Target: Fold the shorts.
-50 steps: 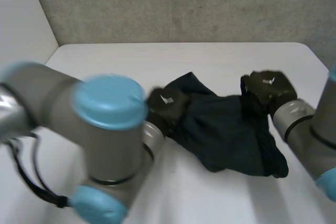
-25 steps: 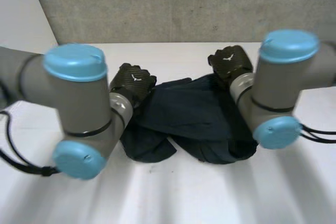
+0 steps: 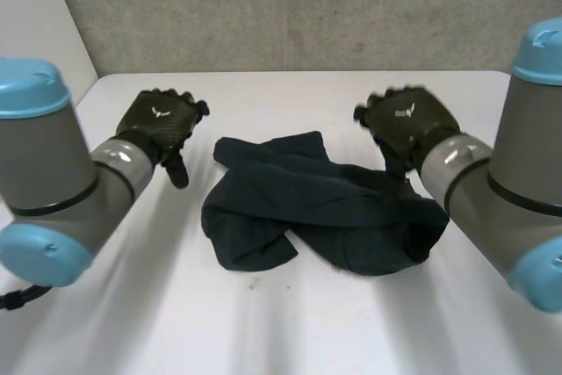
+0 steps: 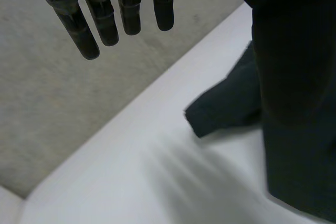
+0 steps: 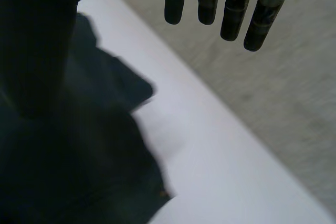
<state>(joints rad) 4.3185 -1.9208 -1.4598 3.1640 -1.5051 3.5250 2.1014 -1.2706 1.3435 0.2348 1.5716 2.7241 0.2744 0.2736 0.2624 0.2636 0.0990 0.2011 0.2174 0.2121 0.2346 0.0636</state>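
1. Head view: dark shorts (image 3: 307, 208) lie crumpled mid-tabletop (image 3: 290, 331), between the two hands. Left hand (image 3: 158, 123) hovers off the cloth's left side, right hand (image 3: 406, 120) by its right end. Grey wall (image 3: 307, 6) behind
2. Left wrist view: fingers (image 4: 105, 17) straight, slightly spread, holding nothing. Shorts (image 4: 299, 171) on the tabletop beside the palm, one corner poking toward the wall
3. Right wrist view: fingers (image 5: 209, 1) straight, side by side with small gaps, holding nothing. Shorts (image 5: 79, 171) heaped beside the palm, white tabletop under the fingertips
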